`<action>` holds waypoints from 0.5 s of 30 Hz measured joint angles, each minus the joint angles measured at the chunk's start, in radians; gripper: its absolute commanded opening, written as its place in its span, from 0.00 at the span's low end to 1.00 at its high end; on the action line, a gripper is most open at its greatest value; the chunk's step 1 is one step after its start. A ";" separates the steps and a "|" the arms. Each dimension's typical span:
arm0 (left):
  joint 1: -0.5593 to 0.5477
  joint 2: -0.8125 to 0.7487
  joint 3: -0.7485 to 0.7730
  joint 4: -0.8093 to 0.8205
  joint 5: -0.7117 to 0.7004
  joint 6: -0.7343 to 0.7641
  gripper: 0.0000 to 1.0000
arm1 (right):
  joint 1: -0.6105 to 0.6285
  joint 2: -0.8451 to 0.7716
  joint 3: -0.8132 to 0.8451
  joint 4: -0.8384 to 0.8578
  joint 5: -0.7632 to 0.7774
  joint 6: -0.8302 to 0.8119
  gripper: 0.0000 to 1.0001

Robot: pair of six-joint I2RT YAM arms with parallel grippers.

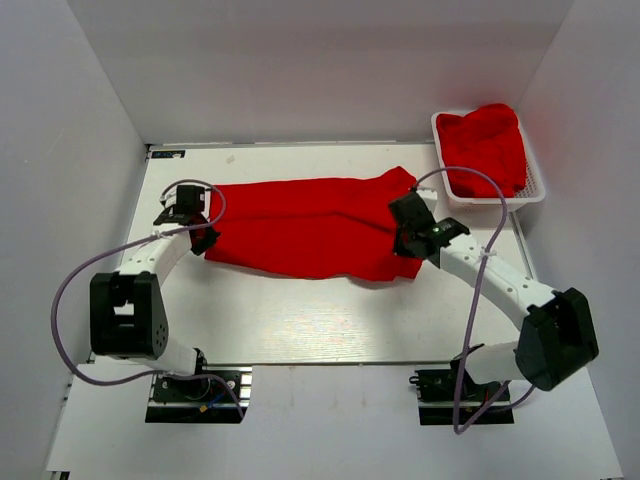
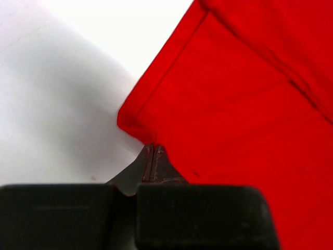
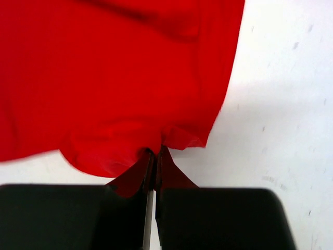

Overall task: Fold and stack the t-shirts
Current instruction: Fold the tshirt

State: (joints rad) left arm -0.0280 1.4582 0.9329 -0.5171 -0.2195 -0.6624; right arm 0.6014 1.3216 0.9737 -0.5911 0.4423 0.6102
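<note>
A red t-shirt [image 1: 310, 225] lies stretched across the middle of the table. My left gripper [image 1: 197, 228] is shut on its left edge; the left wrist view shows the closed fingertips pinching a hemmed corner of the t-shirt [image 2: 229, 104]. My right gripper [image 1: 405, 232] is shut on its right edge; the right wrist view shows the t-shirt's cloth [image 3: 119, 78] bunched at the closed fingertips. More red t-shirts [image 1: 487, 145] lie heaped in a white mesh basket [image 1: 500, 199] at the back right.
White walls close in the table at the left, back and right. The basket stands against the right wall, just behind my right arm. Bare table [image 1: 320, 320] lies in front of the shirt, between the arm bases.
</note>
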 measured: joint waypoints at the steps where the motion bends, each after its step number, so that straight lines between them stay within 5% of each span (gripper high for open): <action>1: 0.000 0.026 0.021 -0.001 -0.001 0.000 0.00 | -0.023 0.021 0.026 0.011 0.000 -0.018 0.00; 15: 0.014 0.211 0.217 -0.010 -0.058 -0.006 0.00 | -0.210 0.286 0.311 0.105 -0.089 -0.189 0.00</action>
State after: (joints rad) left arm -0.0143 1.6695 1.1503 -0.5266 -0.2779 -0.6682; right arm 0.3912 1.6073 1.2850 -0.4866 0.3538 0.4210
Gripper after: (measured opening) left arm 0.011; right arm 0.025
